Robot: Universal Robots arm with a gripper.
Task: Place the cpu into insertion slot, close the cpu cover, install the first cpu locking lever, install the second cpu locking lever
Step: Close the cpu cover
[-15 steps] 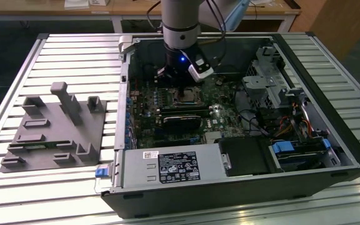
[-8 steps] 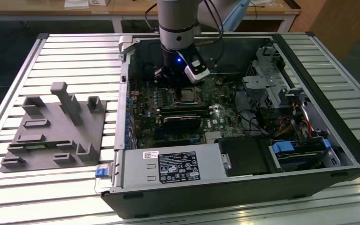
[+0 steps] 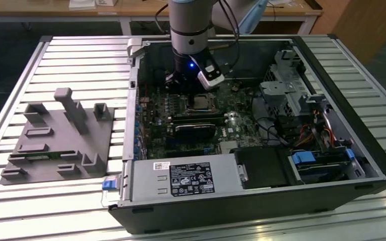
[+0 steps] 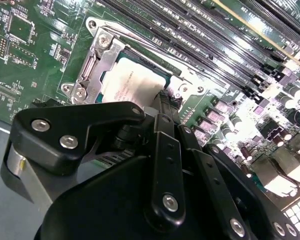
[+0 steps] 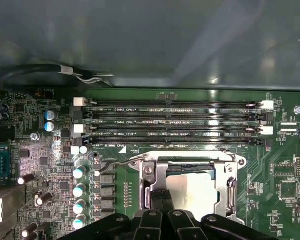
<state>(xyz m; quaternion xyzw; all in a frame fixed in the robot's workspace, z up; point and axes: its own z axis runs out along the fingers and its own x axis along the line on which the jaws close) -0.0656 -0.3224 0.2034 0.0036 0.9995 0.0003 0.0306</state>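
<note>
The cpu (image 5: 197, 187), a silvery square chip, lies in the insertion slot (image 3: 200, 104) on the green motherboard. The cpu cover (image 5: 230, 187), a silvery frame with a cut-out middle, lies flat over it, also seen as cpu cover (image 4: 97, 57) around the cpu (image 4: 127, 82). My gripper (image 5: 160, 197) is shut, its black fingertips (image 4: 164, 106) close together and pressing at the edge of the cover beside the chip. A thin wire locking lever (image 5: 115, 164) curves out from the socket's corner on that same side. In the exterior view the gripper (image 3: 191, 90) hangs just above the socket.
Long black memory slots (image 5: 175, 125) run beside the socket. A black card (image 3: 194, 128) and the grey labelled power-supply box (image 3: 186, 178) lie toward the case front. Cables and a drive cage (image 3: 320, 160) fill the exterior view's right. A grey fixture plate (image 3: 59, 140) sits outside the case.
</note>
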